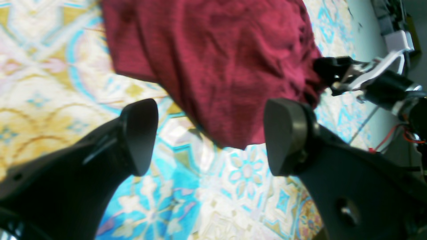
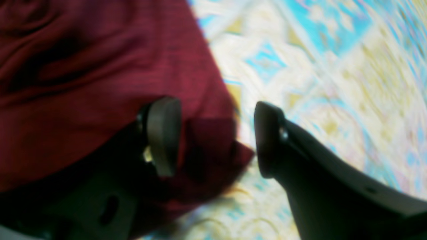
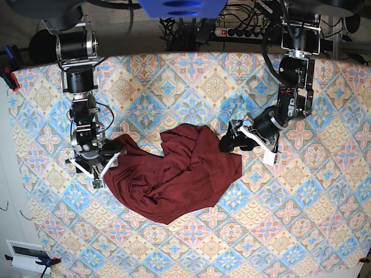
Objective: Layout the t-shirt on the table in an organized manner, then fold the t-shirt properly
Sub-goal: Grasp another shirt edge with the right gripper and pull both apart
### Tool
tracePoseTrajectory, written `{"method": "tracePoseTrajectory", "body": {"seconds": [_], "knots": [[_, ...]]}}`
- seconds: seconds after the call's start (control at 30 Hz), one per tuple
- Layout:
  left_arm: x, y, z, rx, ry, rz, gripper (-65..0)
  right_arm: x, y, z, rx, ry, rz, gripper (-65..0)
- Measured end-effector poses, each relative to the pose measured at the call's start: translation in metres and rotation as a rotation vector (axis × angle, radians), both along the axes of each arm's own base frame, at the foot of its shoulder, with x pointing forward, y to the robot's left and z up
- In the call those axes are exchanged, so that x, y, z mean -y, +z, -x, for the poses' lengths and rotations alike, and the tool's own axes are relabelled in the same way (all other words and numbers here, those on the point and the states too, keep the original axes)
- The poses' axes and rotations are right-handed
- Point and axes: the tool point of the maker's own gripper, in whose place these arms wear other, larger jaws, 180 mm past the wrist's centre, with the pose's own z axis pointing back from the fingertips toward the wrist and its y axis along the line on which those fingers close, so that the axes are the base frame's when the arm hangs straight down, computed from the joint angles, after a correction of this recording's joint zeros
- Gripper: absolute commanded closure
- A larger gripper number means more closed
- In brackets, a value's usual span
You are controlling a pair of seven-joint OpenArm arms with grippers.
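Two black robot arms, built of stacked cylindrical joints with silver bands. Each hand, the left hand and right hand, ends in two matte black fingers with flat, rounded pads. White brackets sit at both wrists; thin red wires trail beside one.

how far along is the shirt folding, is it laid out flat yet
Not yet. Done: nothing that shows; the maroon t-shirt lies crumpled in a rumpled heap on the patterned table, no sleeves spread. In hand: nothing gripped; the left gripper is open just off the cloth's edge, and the right gripper is open over a corner. Left: spreading it flat, then all the folds.
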Motion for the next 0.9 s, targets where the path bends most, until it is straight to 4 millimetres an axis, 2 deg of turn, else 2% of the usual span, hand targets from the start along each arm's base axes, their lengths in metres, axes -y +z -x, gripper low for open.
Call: {"method": "tracePoseTrajectory", "body": {"seconds": [0.07, 0.13, 0.17, 0.23, 0.3, 0.37, 0.43, 0.5, 0.57, 0.73, 0.8, 0.9], "knots": [[0.002, 0.000, 0.000, 0.001, -0.005, -0.001, -48.9, -0.011, -0.003, 0.005, -0.048, 0.093, -0.015, -20.0], [0.006, -0.001, 0.001, -0.003, -0.024, -0.009, -48.9, -0.020, -0.006, 0.010, -0.088, 0.161, -0.023, -5.2], [0.009, -0.001, 0.001, -0.003, -0.029, -0.005, -48.9, -0.025, -0.007, 0.012, -0.103, 0.193, -0.025, 0.0], [0.012, -0.001, 0.001, -0.002, -0.035, 0.000, -48.8, -0.027, -0.009, 0.020, -0.131, 0.217, -0.024, 0.0], [0.013, 0.000, -0.003, -0.001, -0.035, 0.003, -48.8, -0.019, -0.008, 0.031, -0.152, 0.184, -0.034, -0.8], [0.007, -0.006, -0.009, -0.016, -0.018, -0.002, -48.7, -0.004, -0.001, 0.047, -0.138, 0.131, -0.043, -0.5], [0.000, -0.012, -0.013, -0.033, 0.002, -0.008, -48.7, 0.019, 0.006, 0.069, -0.127, 0.058, -0.027, -0.5], [-0.003, -0.017, -0.013, -0.052, 0.004, -0.014, -48.7, 0.044, 0.019, 0.087, -0.103, 0.000, 0.007, -0.5], [0.002, -0.019, -0.015, -0.058, -0.004, -0.014, -48.7, 0.059, 0.035, 0.100, -0.076, -0.034, 0.051, -0.5], [0.023, 0.001, -0.031, 0.002, -0.046, 0.011, -48.7, 0.071, 0.078, 0.130, 0.007, -0.017, 0.143, -0.5], [0.026, -0.001, -0.032, 0.004, -0.068, -0.032, -48.7, 0.076, 0.081, 0.150, -0.005, -0.019, 0.176, -0.5], [0.041, -0.002, -0.036, 0.017, -0.096, -0.072, -48.7, 0.088, 0.066, 0.188, -0.075, -0.053, 0.179, -0.5]]}}
